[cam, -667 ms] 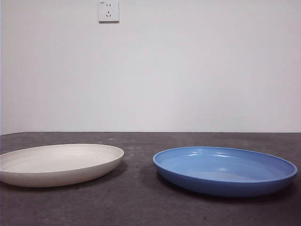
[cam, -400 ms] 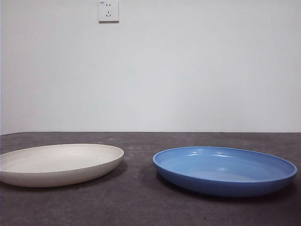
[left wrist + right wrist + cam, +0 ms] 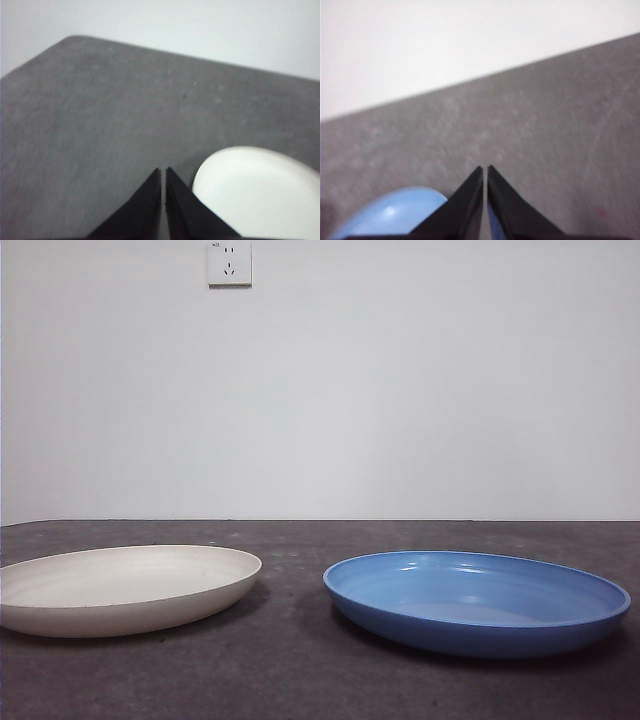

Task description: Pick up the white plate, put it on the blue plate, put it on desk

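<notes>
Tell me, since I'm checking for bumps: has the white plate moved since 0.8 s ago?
No. The white plate sits in the same spot left of the blue plate, with the same gap between them on the desk.

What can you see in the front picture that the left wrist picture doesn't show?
Only the front view shows the blue plate and the wall socket, and the two plates lying side by side with a gap between them. Only the left wrist view shows the left tool, its black jaws shut, close to the white plate's rim. Both show the white plate resting on the dark grey desk, with the pale wall behind.
</notes>
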